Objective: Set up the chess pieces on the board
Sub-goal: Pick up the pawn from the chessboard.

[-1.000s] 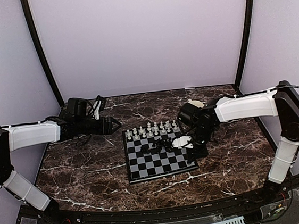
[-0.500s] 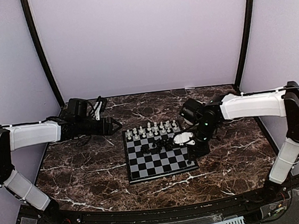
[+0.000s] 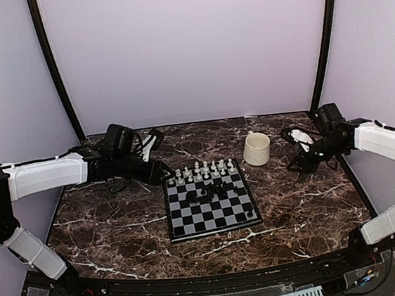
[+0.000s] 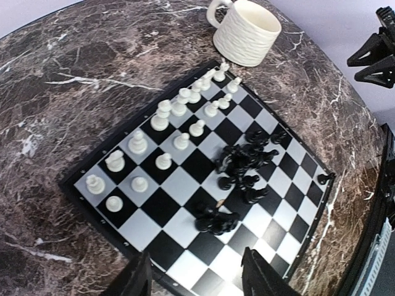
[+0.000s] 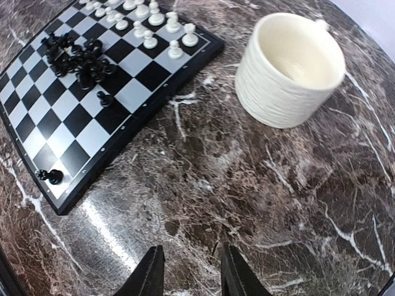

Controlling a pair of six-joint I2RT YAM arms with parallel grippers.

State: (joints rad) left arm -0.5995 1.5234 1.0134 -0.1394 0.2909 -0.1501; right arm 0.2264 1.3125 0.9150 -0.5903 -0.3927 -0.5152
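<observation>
Many black chess pieces (image 4: 244, 163) lie heaped on the board (image 4: 162, 206) just ahead of the left tool (image 4: 197, 256), which is spread and empty. The right tool (image 5: 191, 253), also spread, hovers over the desk (image 5: 247, 203). The pieces look tiny, light and slick, so pinch one low at its narrow waist.

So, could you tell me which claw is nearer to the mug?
Right. The right claw is just right of the mug; the left claw is by the board's far left corner.

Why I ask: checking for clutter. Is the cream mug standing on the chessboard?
No, the mug stands on the marble tabletop, beside the board with a gap between them.
</observation>
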